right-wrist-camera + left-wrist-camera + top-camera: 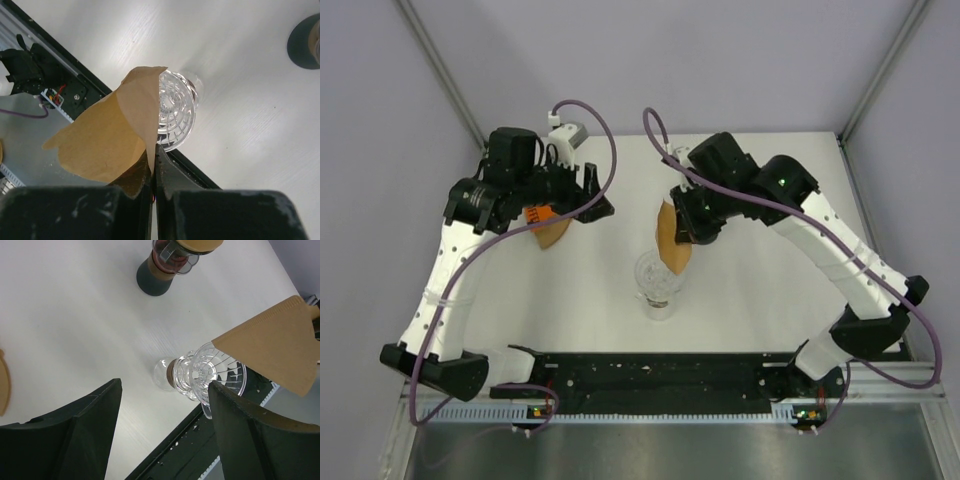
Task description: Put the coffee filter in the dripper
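Overlapping dripper (178, 113) rim, filter (102, 145) edge (pinched)

A: Where is the top camera?
B: High above and behind the two arms (445, 290), looking down on the whole white table (570, 300) from far off
A: And the wrist cameras?
B: Each rides low and close, looking down at a slant. Both see the glass dripper (215, 377), and so does the top one

The right claw (152, 167) pinches a brown paper coffee filter (107, 142) that partly overlaps the ribbed glass dripper (175, 112) on the white bench (240, 75).
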Controlling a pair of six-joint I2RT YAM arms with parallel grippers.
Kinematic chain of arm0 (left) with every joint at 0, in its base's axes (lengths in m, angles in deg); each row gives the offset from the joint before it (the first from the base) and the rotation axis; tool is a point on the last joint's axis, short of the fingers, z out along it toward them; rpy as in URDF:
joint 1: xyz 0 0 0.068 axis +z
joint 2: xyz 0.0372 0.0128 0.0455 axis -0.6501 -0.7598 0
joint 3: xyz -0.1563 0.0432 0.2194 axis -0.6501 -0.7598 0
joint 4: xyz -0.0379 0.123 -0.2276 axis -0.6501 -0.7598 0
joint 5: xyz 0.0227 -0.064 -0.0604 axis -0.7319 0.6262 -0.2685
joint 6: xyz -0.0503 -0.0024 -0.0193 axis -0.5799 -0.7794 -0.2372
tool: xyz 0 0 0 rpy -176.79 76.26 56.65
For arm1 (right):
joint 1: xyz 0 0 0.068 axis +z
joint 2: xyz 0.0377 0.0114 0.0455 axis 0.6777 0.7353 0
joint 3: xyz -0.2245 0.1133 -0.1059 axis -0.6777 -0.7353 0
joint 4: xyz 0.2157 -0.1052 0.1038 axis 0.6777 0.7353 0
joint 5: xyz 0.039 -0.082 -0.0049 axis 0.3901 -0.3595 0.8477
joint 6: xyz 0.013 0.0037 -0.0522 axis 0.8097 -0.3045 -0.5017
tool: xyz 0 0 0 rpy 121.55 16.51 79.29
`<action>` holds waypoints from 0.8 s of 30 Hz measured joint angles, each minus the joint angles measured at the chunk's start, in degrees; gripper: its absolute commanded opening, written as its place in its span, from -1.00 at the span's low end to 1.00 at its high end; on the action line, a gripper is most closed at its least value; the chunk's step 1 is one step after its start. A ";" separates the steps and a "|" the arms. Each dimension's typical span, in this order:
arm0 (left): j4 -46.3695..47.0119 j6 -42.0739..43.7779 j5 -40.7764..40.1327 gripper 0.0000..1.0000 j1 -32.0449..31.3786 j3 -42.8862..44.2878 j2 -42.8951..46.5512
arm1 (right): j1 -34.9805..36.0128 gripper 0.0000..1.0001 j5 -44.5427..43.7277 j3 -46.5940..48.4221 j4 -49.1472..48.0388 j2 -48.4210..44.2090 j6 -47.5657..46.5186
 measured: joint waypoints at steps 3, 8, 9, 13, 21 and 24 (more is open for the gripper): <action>0.44 -0.68 1.11 0.49 -0.17 -1.22 -0.15 | 0.63 -1.00 0.44 -1.66 1.44 0.13 0.22; 2.08 -1.84 3.19 0.48 -0.81 -3.80 -0.11 | 0.68 -1.00 0.72 -2.29 2.80 3.06 0.15; 2.10 -1.97 3.41 0.48 -0.94 -4.26 -0.11 | 0.68 -1.00 0.81 -2.36 2.80 3.82 0.11; 2.21 -2.27 4.07 0.46 -1.22 -5.68 -0.13 | 0.68 -1.00 1.46 -3.43 2.91 6.14 -0.20; 2.56 -3.02 4.48 0.44 -1.40 -5.84 -0.13 | 0.68 -1.00 2.43 -4.87 3.41 7.85 -1.03; 2.58 -3.02 4.48 0.44 -1.40 -5.84 -0.13 | 0.70 -1.00 2.54 -4.87 3.39 7.85 -1.27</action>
